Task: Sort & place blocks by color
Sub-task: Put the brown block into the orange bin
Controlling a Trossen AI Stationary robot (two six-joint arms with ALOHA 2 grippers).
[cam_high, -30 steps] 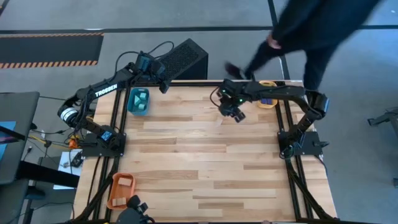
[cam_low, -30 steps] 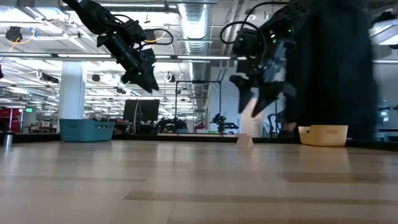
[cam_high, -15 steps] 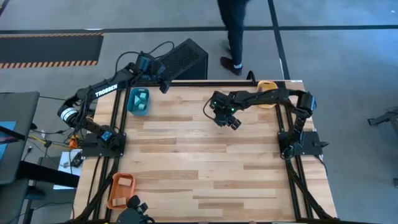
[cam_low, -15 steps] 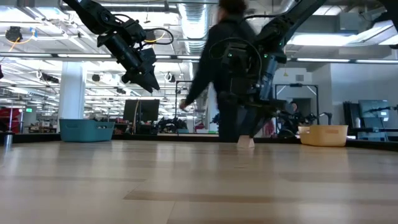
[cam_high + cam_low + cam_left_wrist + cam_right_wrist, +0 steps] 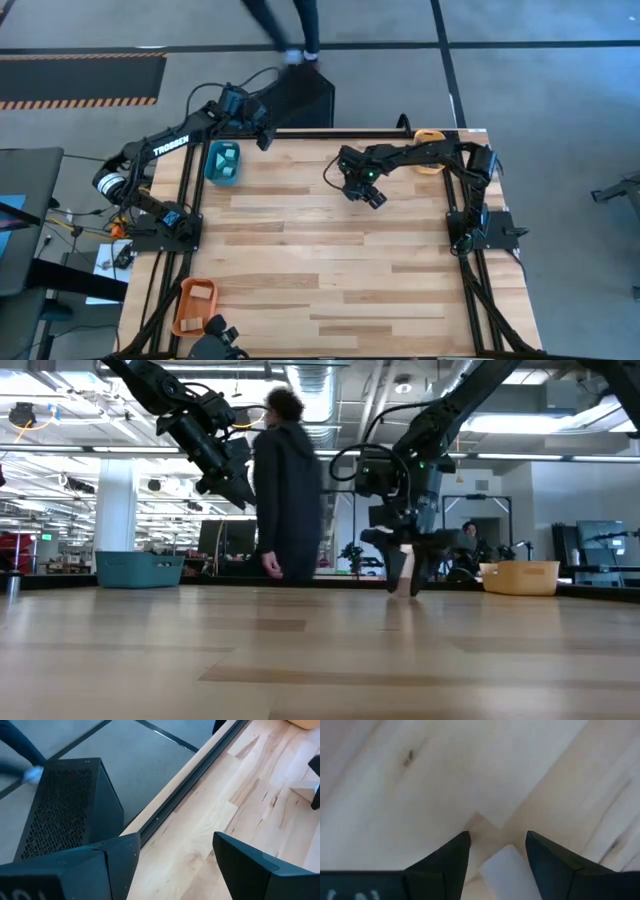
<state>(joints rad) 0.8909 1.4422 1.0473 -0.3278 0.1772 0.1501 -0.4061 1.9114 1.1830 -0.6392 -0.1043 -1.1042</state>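
A pale tan wood block (image 5: 502, 865) rests flat on the table, toward its far side. My right gripper (image 5: 405, 582) reaches down over it, open, with one finger on either side; in the high view the gripper (image 5: 358, 188) hides the block. My left gripper (image 5: 257, 128) hangs open in the air by the far left corner, above and beside the teal tray (image 5: 222, 162), which has light cyan blocks in it. A tan block lies in the orange tray (image 5: 195, 305). A dark block lies in the yellow-orange tray (image 5: 430, 163). My right gripper comes at the tan block from above, pointing down, and its fingers (image 5: 452, 855) stand on either side of the block's side faces. I cannot tell whether they touch it. The block sits on the table.
The teal tray (image 5: 140, 568) sits at the far left and the yellow-orange tray (image 5: 520, 577) at the far right. The orange tray sits at the near left edge. A black perforated box (image 5: 60, 805) stands beyond the far edge. A person (image 5: 285, 490) walks behind the table.
My right gripper has come down until its fingers stand either side of the tan block. The block has stayed where it was. A person behind the far edge has walked from right to left.
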